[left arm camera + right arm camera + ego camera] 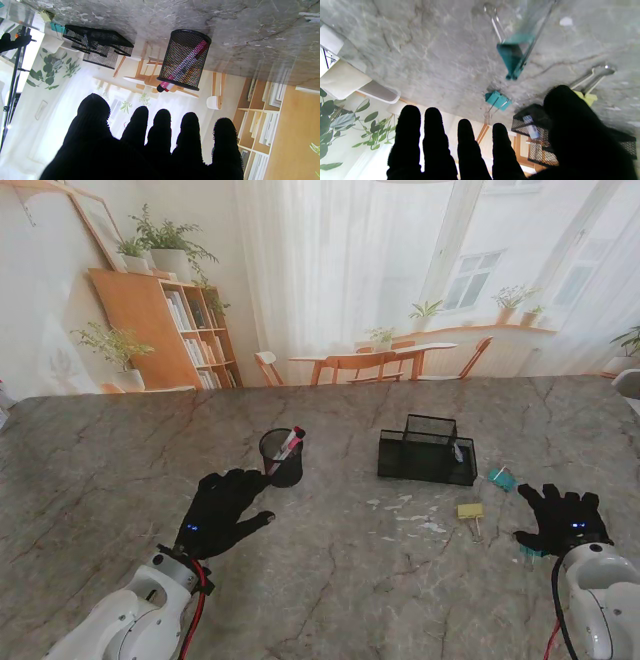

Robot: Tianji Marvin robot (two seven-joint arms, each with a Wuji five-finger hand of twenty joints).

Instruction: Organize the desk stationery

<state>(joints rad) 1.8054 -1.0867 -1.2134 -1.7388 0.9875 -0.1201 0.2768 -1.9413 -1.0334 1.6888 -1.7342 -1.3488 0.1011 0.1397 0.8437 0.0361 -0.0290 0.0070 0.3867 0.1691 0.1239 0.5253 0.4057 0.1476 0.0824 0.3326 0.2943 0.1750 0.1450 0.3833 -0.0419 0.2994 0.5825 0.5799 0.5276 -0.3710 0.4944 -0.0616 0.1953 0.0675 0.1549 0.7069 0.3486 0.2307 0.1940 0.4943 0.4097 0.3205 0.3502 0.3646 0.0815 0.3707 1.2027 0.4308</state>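
Note:
A black mesh pen cup (pixel 281 457) (pixel 185 60) holds a pink and white pen (pixel 290 443) (pixel 186 62). To its right stands a black mesh desk organizer (pixel 427 450) (pixel 97 46) (pixel 535 125). Right of the organizer lies a teal binder clip (pixel 502 477) (pixel 498 100). A yellow binder clip (pixel 470 511) (pixel 588 97) lies nearer to me. A second teal clip (pixel 530 552) (pixel 512 57) lies on the table beneath my right hand (pixel 563 518) (pixel 495 145), which hovers open and holds nothing. My left hand (pixel 222 510) (pixel 150 145) is open too, just short of the pen cup.
Small white worn marks show on the marble table (pixel 330 590) in front of the organizer, left of the yellow clip. A printed room backdrop rises behind the table's far edge. At the far right edge sits a white object (pixel 628 383).

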